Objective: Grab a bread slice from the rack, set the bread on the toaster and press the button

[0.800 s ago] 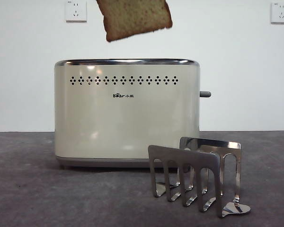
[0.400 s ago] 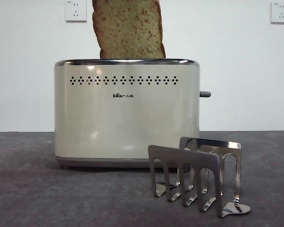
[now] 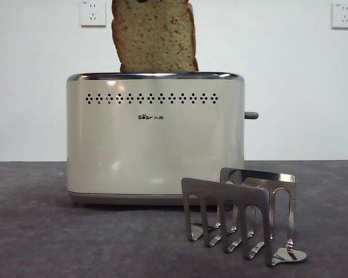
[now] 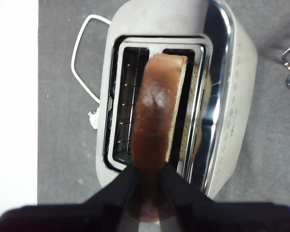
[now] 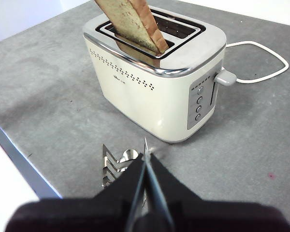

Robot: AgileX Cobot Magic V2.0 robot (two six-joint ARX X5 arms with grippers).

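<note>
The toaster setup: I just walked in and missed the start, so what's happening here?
The left gripper is shut on the slice of bread and holds it upright with its lower edge in a slot of the cream toaster, most of the slice above the chrome rim. The right gripper hangs apart, near the steel rack, which holds no bread. The lever knob on the toaster's narrow side is untouched.

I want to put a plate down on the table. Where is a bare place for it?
Bare grey table lies in front of the toaster, beside the rack. It is crowded at the rack, where the right gripper hovers, and above the toaster, where the left gripper holds the slice of bread.
</note>
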